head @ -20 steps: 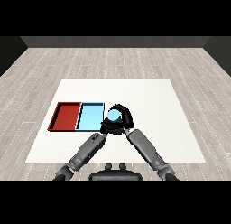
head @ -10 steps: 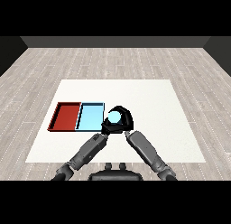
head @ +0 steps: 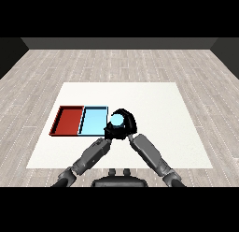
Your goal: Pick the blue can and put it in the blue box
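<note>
just right of the blue tray [head: 93, 122], over the white bench [head: 154, 105], the right hand [head: 127, 126] is curled round the blue can [head: 116, 119], fingers arching over the far side and the thumb coming round the near side, so the can's pale round top shows in the ring they make. the can looks upright, its long axis pointing up toward the head view, though the sides are hidden by the fingers and i cannot tell whether its base touches the bench or is lifted off it. the left hand [head: 110, 132] sits just below and to the left of the can, close against the right hand; it shows only as a dark mass there and i cannot tell whether it is open or closed, or whether it touches the can at all. the red tray [head: 66, 120] lies to the left of the blue tray, touching it along one long edge, and plays no part. the relation that matters is sideways: the blue tray's right wall is just beside the can, to the robot's left, so the carry is a short move leftward and a little away, with the can needing to clear that wall before it goes down. the right hand already has the can, so it is the one placed to do this, but the left forearm lies near that path and might crowd it.
</note>
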You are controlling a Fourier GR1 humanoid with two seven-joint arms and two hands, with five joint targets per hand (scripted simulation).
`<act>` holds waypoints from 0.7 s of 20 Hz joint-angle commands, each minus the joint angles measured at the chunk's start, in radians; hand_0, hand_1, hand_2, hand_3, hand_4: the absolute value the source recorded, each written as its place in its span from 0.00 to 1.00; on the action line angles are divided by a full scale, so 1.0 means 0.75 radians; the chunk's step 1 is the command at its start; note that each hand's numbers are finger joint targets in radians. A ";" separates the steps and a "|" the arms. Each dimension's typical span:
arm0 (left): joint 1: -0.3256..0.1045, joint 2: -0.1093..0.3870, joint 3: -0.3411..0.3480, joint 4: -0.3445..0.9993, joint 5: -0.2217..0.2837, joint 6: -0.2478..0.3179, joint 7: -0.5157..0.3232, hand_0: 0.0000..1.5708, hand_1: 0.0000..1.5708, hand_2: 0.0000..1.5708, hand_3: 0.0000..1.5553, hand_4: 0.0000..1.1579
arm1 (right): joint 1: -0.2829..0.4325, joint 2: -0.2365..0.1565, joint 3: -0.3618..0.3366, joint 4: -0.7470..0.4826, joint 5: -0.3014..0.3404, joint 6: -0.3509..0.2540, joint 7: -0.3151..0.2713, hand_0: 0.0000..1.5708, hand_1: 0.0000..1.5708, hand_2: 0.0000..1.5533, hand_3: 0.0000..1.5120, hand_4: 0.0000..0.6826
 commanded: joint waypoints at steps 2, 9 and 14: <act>-0.038 -0.006 0.025 0.009 -0.006 -0.003 -0.053 1.00 1.00 1.00 0.99 0.97 | 0.027 -0.046 0.024 -0.069 0.098 0.047 0.116 0.00 0.00 0.00 0.00 0.00; 0.005 -0.006 0.075 -0.009 -0.084 -0.053 -0.070 1.00 1.00 1.00 0.98 0.98 | 0.118 -0.007 -0.023 -0.140 0.187 0.121 0.153 0.00 0.00 0.00 0.00 0.00; -0.045 -0.006 0.047 0.048 -0.033 0.041 -0.061 1.00 1.00 1.00 0.98 0.98 | 0.105 -0.050 -0.185 -0.192 0.140 0.180 0.145 0.00 0.00 0.00 0.00 0.00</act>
